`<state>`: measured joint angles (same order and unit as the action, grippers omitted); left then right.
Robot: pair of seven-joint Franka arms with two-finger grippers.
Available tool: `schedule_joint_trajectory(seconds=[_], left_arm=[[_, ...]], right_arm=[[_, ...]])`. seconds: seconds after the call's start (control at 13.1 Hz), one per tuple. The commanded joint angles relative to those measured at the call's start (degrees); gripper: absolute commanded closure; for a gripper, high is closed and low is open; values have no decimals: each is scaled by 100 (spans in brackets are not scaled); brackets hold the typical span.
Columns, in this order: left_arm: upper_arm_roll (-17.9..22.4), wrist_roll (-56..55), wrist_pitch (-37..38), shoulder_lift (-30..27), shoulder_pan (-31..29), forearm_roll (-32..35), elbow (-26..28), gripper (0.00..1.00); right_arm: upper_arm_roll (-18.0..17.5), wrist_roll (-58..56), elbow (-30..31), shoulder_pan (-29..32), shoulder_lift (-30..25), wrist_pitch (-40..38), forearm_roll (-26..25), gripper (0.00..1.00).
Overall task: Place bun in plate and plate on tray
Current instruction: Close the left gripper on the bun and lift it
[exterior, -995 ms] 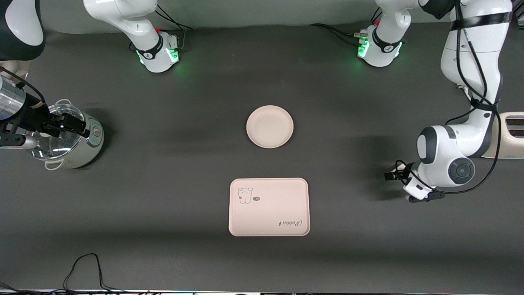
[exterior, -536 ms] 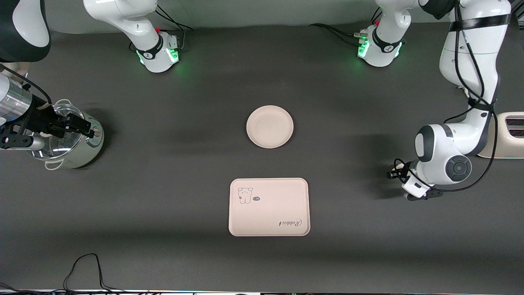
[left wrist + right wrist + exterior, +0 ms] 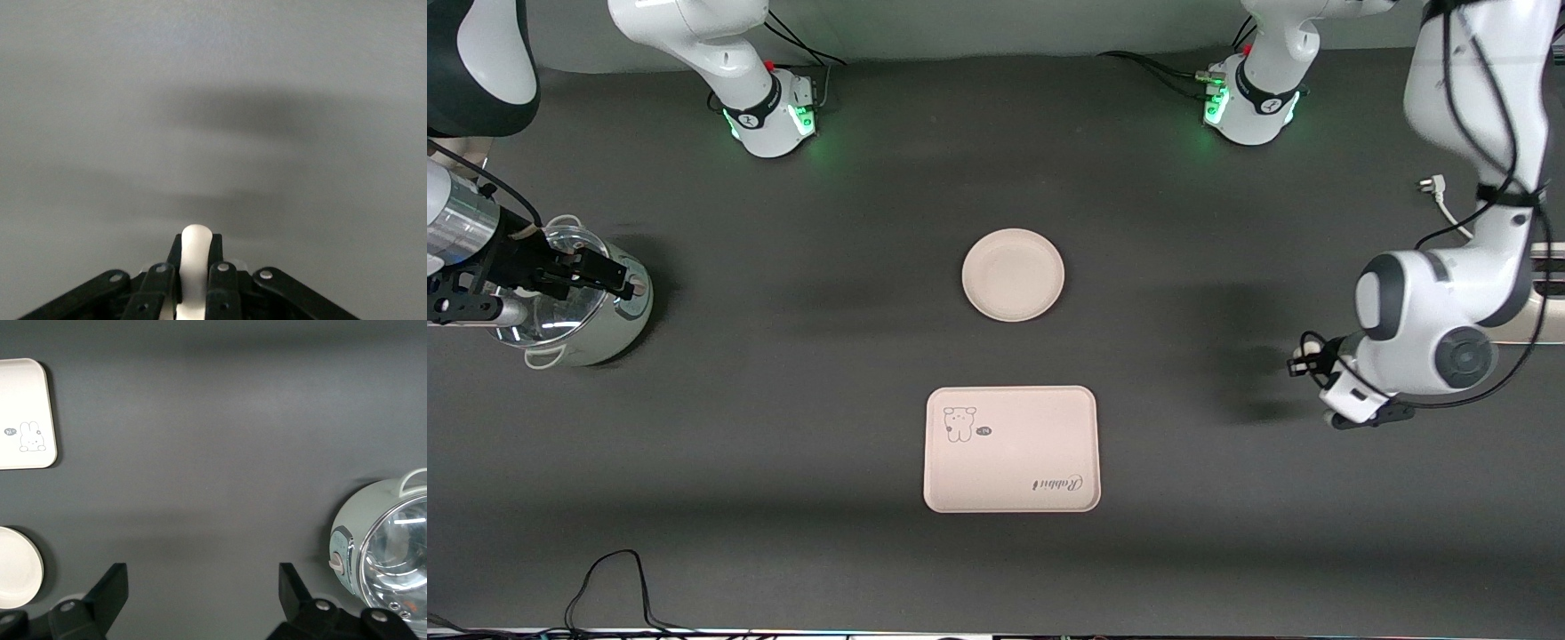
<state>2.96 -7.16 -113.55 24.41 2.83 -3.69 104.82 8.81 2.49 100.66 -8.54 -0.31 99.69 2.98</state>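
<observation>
The round cream plate (image 3: 1013,275) lies at the table's middle. The rectangular tray (image 3: 1011,449) with the rabbit drawing lies nearer to the front camera than the plate. My left gripper (image 3: 1304,364) hangs over bare table toward the left arm's end. In the left wrist view my left gripper (image 3: 197,241) is shut on the white bun (image 3: 197,260). My right gripper (image 3: 609,277) is open and empty over a pot at the right arm's end; in its own view (image 3: 203,583) the tray (image 3: 23,413) and the plate (image 3: 15,568) also show.
A pale green pot with a glass lid (image 3: 578,307) stands at the right arm's end and also shows in the right wrist view (image 3: 390,553). A cream toaster (image 3: 1545,289) stands at the left arm's end. A black cable (image 3: 609,578) lies near the front edge.
My left arm has risen a little over the table with the bun in its gripper. My right gripper has barely moved over the pot.
</observation>
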Motion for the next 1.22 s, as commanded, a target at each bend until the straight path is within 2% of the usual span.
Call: schedule_joint_trajectory(seconds=[0.0,0.23,0.38,0.54,0.69,0.84,0.99,1.15], left_arm=[[56,118,1277,-803,-10,-53,-250,83],[73,118,2624,-1612,-28,-18,-725,83],[82,118,2960,-2122,-28,0,-709,83],[82,110,3154,-2352,-28,0,-700,83],[12,-91,3190,-2458,68,-18,-648,83],[-76,-836,3059,-2397,427,-175,-604,83],[-76,-1749,2639,-2336,997,-465,-516,83],[-76,-2812,2208,-2082,1813,-484,-542,83]], right_arm=[[25,-21,-55,-130,83,-82,-43,0],[16,-3,-47,-287,171,-73,-43,0],[16,-12,-29,-420,241,-29,-34,0],[25,-21,-29,-577,312,6,306,0],[16,-3,-38,-613,365,58,432,0],[16,6,-38,-788,400,94,484,0],[16,6,-46,-798,426,94,484,0],[16,15,-38,-807,426,85,484,0]])
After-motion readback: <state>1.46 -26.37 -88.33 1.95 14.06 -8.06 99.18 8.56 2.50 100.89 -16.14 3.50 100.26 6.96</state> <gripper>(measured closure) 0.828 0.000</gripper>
